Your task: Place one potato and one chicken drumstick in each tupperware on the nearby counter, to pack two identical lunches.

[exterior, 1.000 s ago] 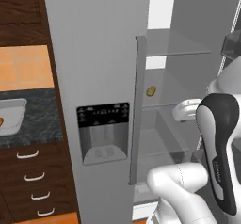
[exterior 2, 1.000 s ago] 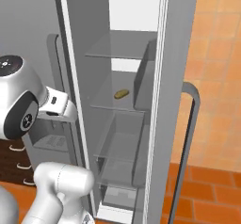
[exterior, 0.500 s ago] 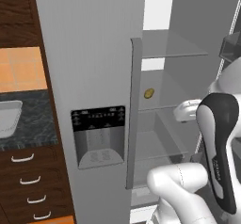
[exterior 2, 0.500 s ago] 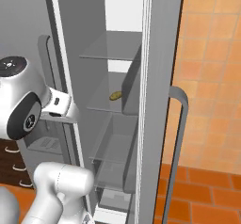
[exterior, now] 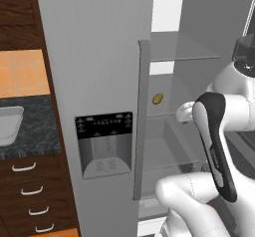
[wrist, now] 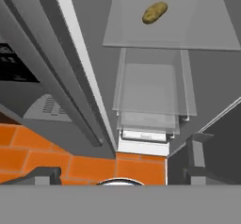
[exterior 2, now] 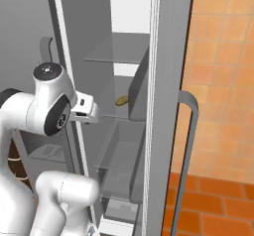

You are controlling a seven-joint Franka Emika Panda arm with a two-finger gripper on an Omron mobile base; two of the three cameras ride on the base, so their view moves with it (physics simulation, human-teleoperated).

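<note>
With the gripper spread wide, well short of the potato on the fridge shelf, the potato could be nudged deeper or the shelf edge struck.

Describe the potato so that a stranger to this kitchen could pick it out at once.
Start at the tall grey fridge with its right compartment standing open. Inside, look at the glass shelf around mid-height, above the clear drawers. The potato is the small yellowish-olive oval lump lying alone on that shelf, the one coloured thing among grey and glass.
</note>
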